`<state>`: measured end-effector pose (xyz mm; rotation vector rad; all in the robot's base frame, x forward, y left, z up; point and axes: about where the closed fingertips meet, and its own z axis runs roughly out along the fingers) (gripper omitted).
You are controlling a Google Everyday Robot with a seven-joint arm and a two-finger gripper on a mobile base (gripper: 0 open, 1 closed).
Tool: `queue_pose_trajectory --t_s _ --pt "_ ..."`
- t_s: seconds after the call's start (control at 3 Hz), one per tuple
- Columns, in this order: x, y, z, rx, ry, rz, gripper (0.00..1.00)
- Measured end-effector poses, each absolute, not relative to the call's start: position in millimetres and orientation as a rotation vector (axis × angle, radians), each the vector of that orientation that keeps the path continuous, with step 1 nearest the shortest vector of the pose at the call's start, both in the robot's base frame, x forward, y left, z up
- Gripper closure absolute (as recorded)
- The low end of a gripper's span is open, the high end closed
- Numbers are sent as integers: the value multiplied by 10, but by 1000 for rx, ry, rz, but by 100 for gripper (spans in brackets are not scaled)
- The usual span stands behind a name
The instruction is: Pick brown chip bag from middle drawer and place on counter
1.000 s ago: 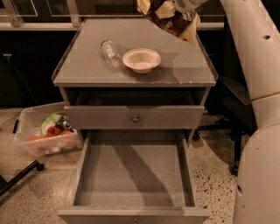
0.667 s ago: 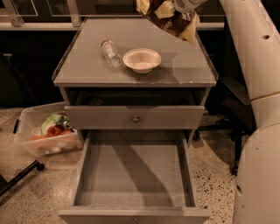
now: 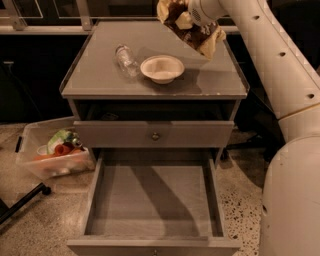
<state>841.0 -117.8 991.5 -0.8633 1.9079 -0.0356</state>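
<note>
The brown chip bag [image 3: 192, 27] hangs in the air over the back right part of the counter [image 3: 100, 65], tilted, with its cream ends showing. My gripper [image 3: 189, 14] is at the top of the view, shut on the bag's upper part and partly hidden behind it. The middle drawer [image 3: 150, 200] is pulled fully out below, with nothing on its flat grey floor.
A white bowl [image 3: 161, 68] and a clear bottle [image 3: 125, 59] lying on its side sit on the counter, left of the bag. The drawer front [image 3: 200, 134] with a round knob is nearly closed. A plastic bin [image 3: 55, 150] of food stands on the floor at left. My white arm [image 3: 280, 75] fills the right side.
</note>
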Motion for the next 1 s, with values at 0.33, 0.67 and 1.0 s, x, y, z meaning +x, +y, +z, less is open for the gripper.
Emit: queue_pose_trajectory --t_s 0.33,0.67,1.0 --pt "8709 -1316 9569 -731 2026 -133 100" --pt "8930 -1460 9255 -599 2125 -230 100" --pt "9020 -1562 8981 -507 2208 -301 82"
